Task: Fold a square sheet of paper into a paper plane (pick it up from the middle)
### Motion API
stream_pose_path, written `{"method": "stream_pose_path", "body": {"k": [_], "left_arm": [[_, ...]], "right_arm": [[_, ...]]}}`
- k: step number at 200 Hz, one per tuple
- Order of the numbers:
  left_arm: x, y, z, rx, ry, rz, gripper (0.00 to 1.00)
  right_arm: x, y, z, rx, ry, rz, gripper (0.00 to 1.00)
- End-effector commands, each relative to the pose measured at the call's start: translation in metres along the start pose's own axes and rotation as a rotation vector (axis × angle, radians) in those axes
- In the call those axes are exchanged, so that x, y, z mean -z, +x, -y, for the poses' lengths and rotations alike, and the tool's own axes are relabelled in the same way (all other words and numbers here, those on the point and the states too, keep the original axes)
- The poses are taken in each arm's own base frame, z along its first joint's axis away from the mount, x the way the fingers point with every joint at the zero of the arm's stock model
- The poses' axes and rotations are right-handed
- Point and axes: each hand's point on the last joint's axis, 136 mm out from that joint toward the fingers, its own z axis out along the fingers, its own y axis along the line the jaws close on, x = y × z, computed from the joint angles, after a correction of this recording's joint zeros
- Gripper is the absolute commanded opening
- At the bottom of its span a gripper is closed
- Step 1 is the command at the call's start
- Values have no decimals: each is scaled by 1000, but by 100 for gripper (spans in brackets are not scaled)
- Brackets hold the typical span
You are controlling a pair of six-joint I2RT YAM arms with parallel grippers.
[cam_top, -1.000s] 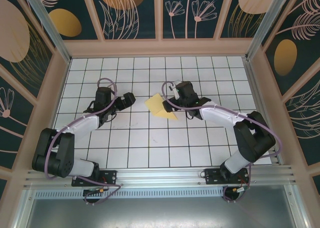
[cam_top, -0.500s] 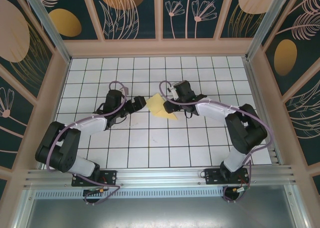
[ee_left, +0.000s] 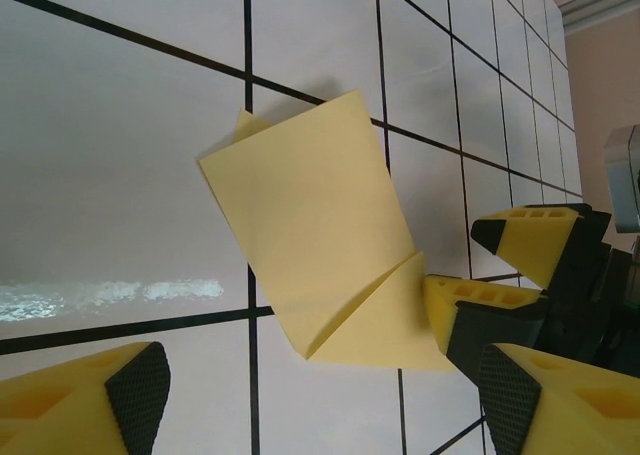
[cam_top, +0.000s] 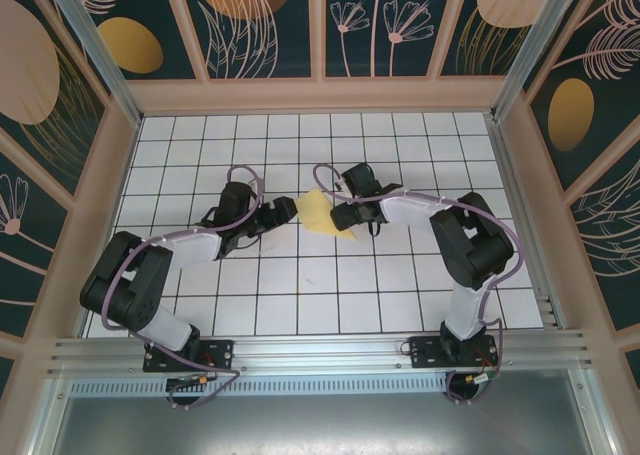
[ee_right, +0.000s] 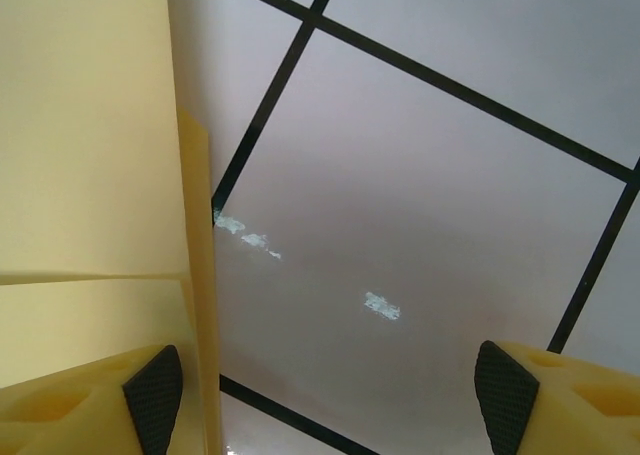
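Observation:
The square sheet of paper (cam_top: pixel 318 213) lies on the white grid table, pale yellow and partly folded. In the left wrist view the sheet (ee_left: pixel 310 215) shows a triangular flap folded over at its near corner. My left gripper (cam_top: pixel 284 211) is just left of the sheet, open, with the flap corner ahead of its spread jaws (ee_left: pixel 325 400). My right gripper (cam_top: pixel 341 216) stands open at the sheet's right side. One of its yellow fingers (ee_left: pixel 455 300) touches the flap's tip. In the right wrist view the sheet's edge (ee_right: pixel 195 275) runs beside the left pad, and bare table lies between the jaws (ee_right: pixel 328 390).
The white tiled table (cam_top: pixel 300 285) is ringed by a wooden rim and patterned walls. Both forearms reach inward from the near rail (cam_top: pixel 320 353), and their grippers face each other about one tile apart across the sheet.
The left gripper has closed in on the sheet, moving right, and the right has moved down. Both pairs of jaws have narrowed a little. The sheet has stayed in place.

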Motion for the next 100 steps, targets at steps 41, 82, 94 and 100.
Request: {"method": "stream_pose_path", "body": {"k": [41,82,94,100], "left_arm": [[-21,9,10,37,28,-61,67],[-32,15,17,54,40,-91,59],[-34,15,20,58,52,-92,58],[-35,15,22,61,59,-94,58]], "right_arm": [[-9,8,12,-79,27,-80,77],[-10,10,11,-91,13,-95,76],[-11,11,10,-92,11,-96,76],[-11,11,10,-92,11,-97,76]]}}
